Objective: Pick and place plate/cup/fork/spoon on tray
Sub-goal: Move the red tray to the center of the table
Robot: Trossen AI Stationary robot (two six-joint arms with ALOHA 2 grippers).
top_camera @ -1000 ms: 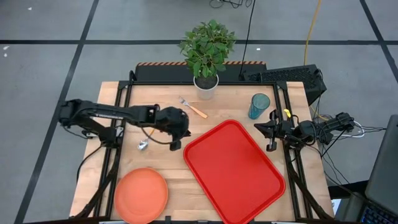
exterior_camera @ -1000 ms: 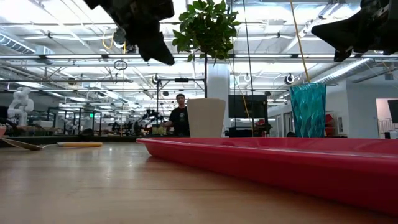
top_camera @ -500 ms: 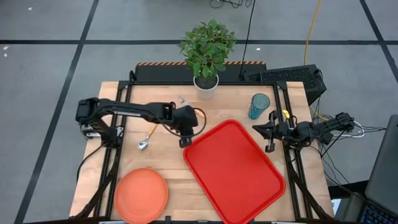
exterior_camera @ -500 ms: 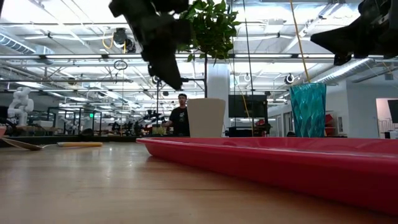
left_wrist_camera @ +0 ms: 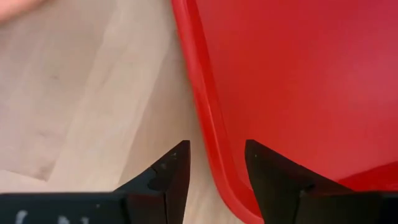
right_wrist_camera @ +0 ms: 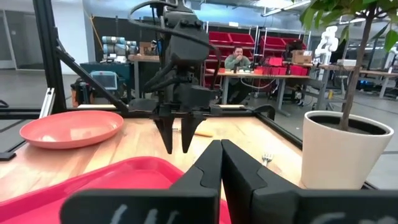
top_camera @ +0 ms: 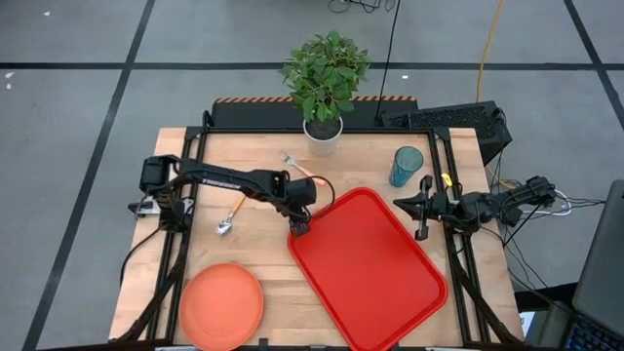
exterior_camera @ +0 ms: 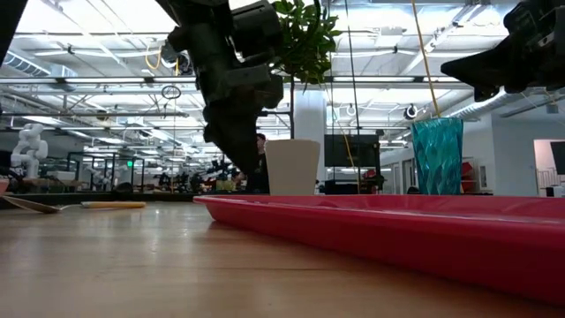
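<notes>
The red tray [top_camera: 366, 268] lies on the table's right half. My left gripper [top_camera: 300, 229] hangs open just above its left rim [left_wrist_camera: 199, 106]. One finger [left_wrist_camera: 168, 180] stands over the wood and the other [left_wrist_camera: 267, 174] over the tray, touching nothing. The orange plate [top_camera: 221, 305] rests flat at the near left. The spoon [top_camera: 232, 214] lies left of the gripper, and the fork [top_camera: 304, 171] lies by the plant pot. The teal cup [top_camera: 406, 166] stands upright at the far right. My right gripper [top_camera: 421, 210] waits shut at the right edge, holding nothing.
A white pot with a green plant [top_camera: 323, 132] stands at the far middle edge. Bare wood shows between the plate and the tray and along the far left. A person sits in the room beyond the table [right_wrist_camera: 236, 59].
My left gripper has gone toward the table's right edge and down, from beside the spoon to just above the tray's left rim, tipping more steeply downward as it went. The spoon, fork, plate and cup have stayed where they were.
</notes>
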